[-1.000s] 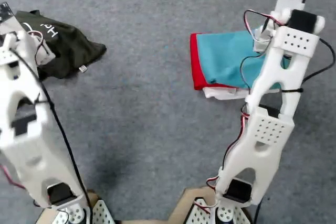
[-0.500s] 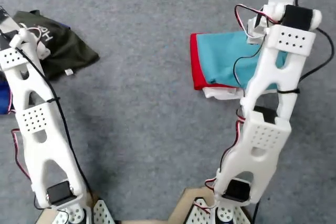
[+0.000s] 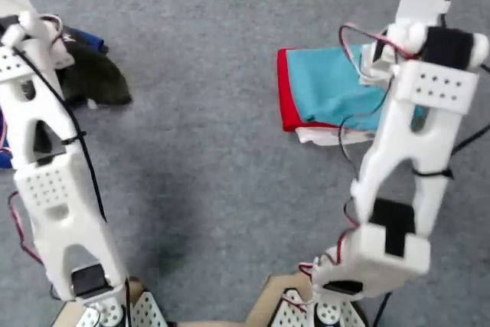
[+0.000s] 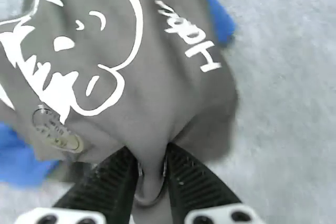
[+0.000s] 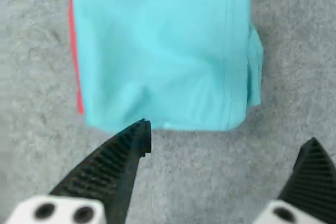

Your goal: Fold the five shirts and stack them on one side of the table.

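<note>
Teal shirt (image 5: 163, 51); red shirt (image 3: 285, 97); dark shirt (image 4: 157, 87), maybe olive, white print.

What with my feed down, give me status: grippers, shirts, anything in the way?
Left gripper shut on dark shirt. Right gripper open, above folded teal shirt. Blue shirt underneath the dark one, may snag.

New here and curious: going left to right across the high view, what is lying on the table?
dark shirt → bare stretch of grey table → red shirt edge of the folded stack → teal shirt on top of it.
</note>
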`<action>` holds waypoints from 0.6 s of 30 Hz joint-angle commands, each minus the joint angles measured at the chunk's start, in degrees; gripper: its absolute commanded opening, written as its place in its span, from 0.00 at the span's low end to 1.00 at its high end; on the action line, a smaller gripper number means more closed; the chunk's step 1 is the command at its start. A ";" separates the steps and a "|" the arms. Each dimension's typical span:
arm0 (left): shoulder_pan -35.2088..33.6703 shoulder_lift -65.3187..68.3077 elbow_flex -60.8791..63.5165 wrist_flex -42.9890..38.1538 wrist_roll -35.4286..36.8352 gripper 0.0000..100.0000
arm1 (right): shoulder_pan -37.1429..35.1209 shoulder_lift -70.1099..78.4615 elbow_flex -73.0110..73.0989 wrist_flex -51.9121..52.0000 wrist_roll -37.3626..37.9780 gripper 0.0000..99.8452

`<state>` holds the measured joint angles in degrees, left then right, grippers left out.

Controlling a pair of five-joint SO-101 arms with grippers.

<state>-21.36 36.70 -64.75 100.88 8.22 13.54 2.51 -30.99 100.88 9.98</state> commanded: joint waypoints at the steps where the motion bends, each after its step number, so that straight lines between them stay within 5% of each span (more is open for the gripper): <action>1: 7.60 -28.66 29.93 0.18 -0.79 0.03 | -0.97 -7.60 3.38 0.00 1.76 0.42; 6: 23.16 -59.52 62.64 -6.07 -12.48 0.03 | -2.11 -10.77 6.37 0.18 1.85 0.42; 10: 30.99 -78.15 78.64 -2.99 -24.70 0.03 | -5.10 -11.21 9.19 0.26 1.41 0.42; 15: 32.84 -93.45 88.48 0.09 -30.95 0.03 | -14.15 -10.77 9.89 0.26 -2.11 0.42; 18: 33.19 -98.46 91.03 0.09 -31.21 0.14 | -22.24 -10.68 9.45 -0.09 -3.96 0.42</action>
<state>11.08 -56.57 24.66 100.70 -22.02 -1.67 -6.29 -20.97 100.88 7.52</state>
